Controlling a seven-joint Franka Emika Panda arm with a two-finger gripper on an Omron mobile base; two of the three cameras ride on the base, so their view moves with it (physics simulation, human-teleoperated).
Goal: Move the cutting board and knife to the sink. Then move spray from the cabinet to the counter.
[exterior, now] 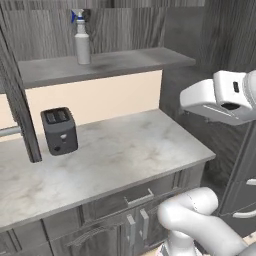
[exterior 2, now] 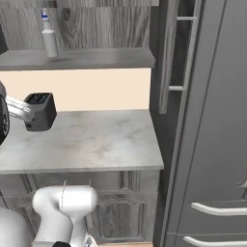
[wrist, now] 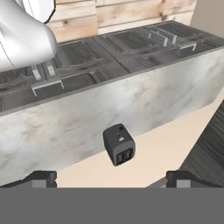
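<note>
The spray bottle (exterior: 81, 39) is standing up on the open cabinet shelf (exterior: 115, 64) (above the toaster (exterior: 59, 130)), waiting, while the gripper (wrist: 111, 178) is hanging wide apart and empty.

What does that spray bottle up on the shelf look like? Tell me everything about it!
The spray is a small pale grey bottle with a white neck and a blue trigger nozzle on top. It looks like plastic. It stands upright on the dark grey shelf of the open cabinet, towards its left side, close to the wood-grain back wall. Nothing touches it except the shelf under it. The toaster sits lower down, on the counter.
</note>
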